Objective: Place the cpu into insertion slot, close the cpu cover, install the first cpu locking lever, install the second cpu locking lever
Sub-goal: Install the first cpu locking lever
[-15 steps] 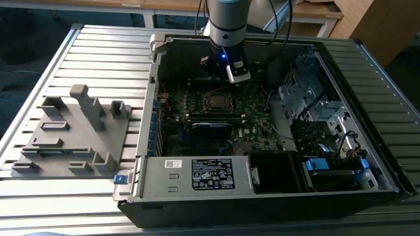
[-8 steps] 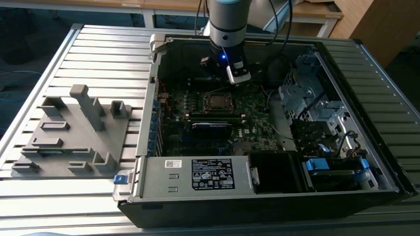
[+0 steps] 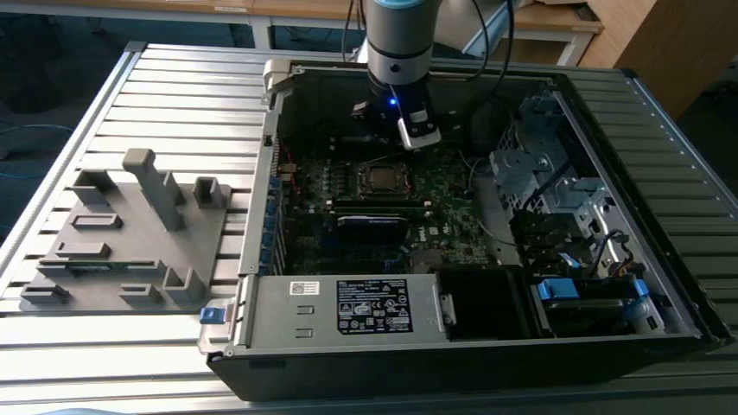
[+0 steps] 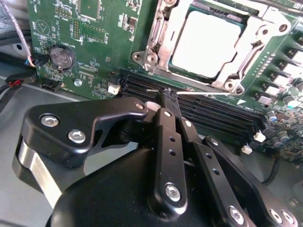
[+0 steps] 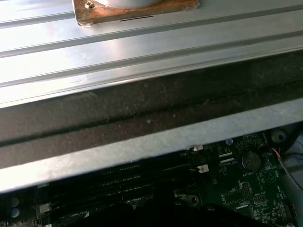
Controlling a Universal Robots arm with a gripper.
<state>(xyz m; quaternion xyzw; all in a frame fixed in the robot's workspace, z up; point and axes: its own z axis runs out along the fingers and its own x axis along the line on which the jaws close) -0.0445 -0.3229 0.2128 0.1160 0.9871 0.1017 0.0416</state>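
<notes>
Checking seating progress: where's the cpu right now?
The cpu sits in the insertion slot, framed by the cpu cover, beside the black memory slots in the second wrist view; in the exterior view, mid-board right by the gripper.

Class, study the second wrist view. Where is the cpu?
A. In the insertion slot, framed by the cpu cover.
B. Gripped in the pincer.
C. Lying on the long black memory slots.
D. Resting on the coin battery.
A: the cpu shows its silver top through the window of the cpu cover on the green circuit board, apart from the pincer, which carries no chip.
</notes>
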